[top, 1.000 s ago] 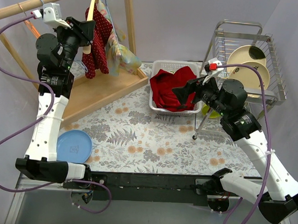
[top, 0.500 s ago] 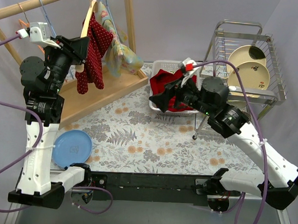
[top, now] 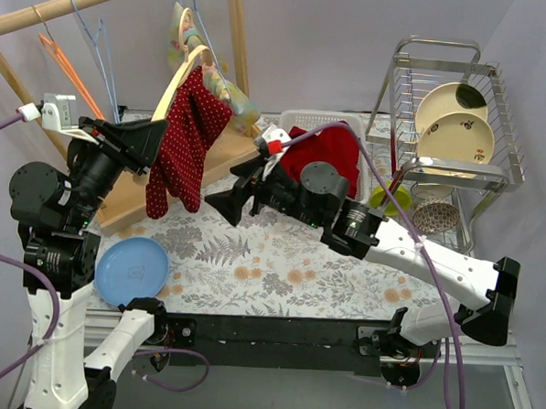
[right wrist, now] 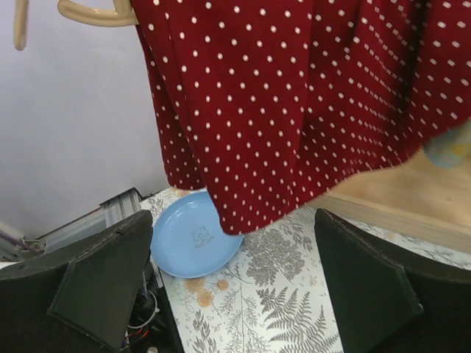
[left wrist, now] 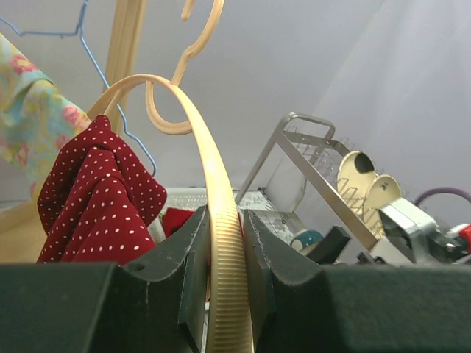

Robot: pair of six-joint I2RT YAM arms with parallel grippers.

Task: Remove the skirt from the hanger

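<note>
Swung clear of the round wooden rail within the last second, the pale curved wooden hanger now hangs out over the flowered tablecloth. The left gripper is clamped on its lower arm, and the right arm has swept across from the white wire basket to meet it. The red white-dotted fabric skirt is draped over that hanger, off the rail and above the table. It falls in folds just in front of the right gripper, whose fingers stand wide apart with nothing between them.

The step in hand looks to be the first grasp on the cloth. It would go best if the right gripper closes on a thick fold near the hem rather than a single layer. It should then draw the skirt down and along the arm toward the hanger's free end while the left gripper holds the hanger steady.

Counted in the overhead view:
- one skirt
- one wooden hanger in the grip
- one round blue plate on the table
- two cream plates in the metal wire dish rack
- one heap of plain red cloth in the basket
- one floral garment by the rail
- one orange wire hanger
- blue wire hangers, too overlapped to count
</note>
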